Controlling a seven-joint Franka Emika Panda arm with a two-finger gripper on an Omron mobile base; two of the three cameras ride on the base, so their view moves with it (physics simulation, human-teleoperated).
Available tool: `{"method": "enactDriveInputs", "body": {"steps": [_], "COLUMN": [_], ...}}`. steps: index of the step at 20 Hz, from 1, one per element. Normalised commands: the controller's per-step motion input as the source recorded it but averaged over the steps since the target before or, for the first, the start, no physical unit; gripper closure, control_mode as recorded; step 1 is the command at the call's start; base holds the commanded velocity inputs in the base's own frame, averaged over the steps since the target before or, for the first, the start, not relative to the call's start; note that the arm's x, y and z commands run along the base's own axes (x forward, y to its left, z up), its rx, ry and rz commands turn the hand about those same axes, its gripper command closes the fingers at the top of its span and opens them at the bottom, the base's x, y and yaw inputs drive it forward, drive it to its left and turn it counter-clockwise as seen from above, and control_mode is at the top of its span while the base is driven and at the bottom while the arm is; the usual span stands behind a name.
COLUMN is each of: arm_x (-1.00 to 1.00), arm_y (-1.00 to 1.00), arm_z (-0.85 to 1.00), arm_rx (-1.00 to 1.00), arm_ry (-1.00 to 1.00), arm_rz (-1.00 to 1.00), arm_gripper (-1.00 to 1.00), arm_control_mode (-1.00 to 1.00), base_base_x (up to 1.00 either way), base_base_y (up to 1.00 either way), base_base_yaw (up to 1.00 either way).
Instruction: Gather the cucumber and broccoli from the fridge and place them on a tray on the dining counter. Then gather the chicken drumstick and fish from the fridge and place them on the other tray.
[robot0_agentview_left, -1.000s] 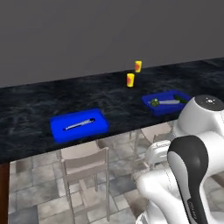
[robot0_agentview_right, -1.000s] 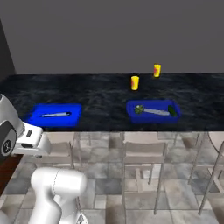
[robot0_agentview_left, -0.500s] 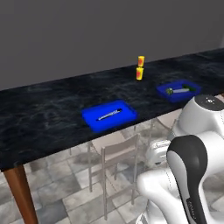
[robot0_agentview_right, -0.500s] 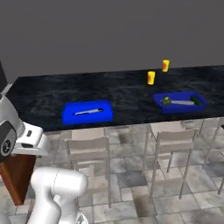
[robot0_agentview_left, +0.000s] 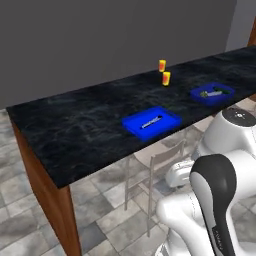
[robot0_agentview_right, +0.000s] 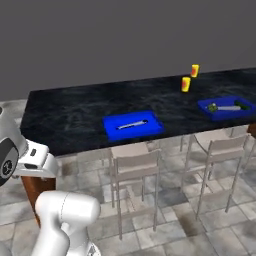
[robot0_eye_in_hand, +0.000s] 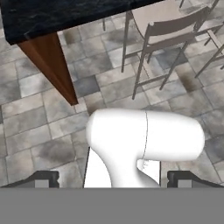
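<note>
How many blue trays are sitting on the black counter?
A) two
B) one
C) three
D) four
A: one blue tray sits near the middle of the dining counter, and the other tray sits farther right, past the two small yellow cups.

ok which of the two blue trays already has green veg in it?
The far tray, past the two yellow cups toward the counter's right end. It holds two green items beside a grey utensil; the near tray holds only a grey utensil.
</note>
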Motion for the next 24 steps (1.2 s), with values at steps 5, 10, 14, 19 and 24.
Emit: {"method": "enactDriveInputs", "body": {"steps": [5,10,14,19,24], "arm_x": [0.00,0.00,0.00,0.00,0.00], "arm_y": [0.00,0.00,0.00,0.00,0.00], "arm_z": [0.00,0.00,0.00,0.00,0.00], "arm_rx": [0.00,0.00,0.00,0.00,0.00], "arm_ry": [0.00,0.00,0.00,0.00,0.00], "arm_rz": [0.00,0.00,0.00,0.00,0.00], "arm_gripper": [-1.00,-1.00,-1.00,-1.00,-1.00], "arm_control_mode": [1.00,1.00,1.00,1.00,1.00], "base_base_x": [-0.02,0.00,0.00,0.11,0.40], "base_base_y": [1.00,1.00,1.00,1.00,1.00], "base_base_yaw": [-0.27,-0.28,-0.28,-0.31,-0.35]}}
